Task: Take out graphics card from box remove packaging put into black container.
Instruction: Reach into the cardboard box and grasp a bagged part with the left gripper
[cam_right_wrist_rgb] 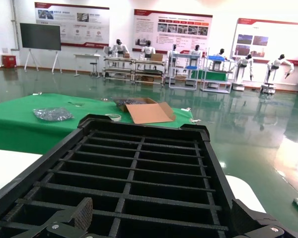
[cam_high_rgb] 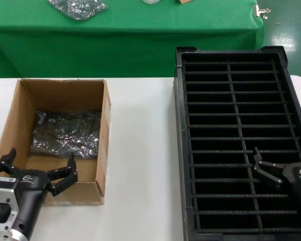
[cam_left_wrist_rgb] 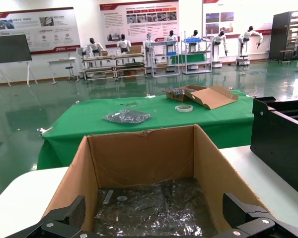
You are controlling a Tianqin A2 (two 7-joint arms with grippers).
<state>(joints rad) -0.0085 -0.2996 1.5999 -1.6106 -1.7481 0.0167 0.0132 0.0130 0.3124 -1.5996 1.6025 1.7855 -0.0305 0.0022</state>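
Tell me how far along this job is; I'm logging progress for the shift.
Nothing looks done yet. The packaging still lies sealed-looking in the box, so the graphics card is not out. In hand: the left end effector hovers open at the box's near edge. The right end effector waits open over the black container, whose slots show no card. Left: extracting, unwrapping, placing.

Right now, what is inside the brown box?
The box holds a wrinkly shiny bag lying flat on its floor. Whatever is under or inside the bag is covered.
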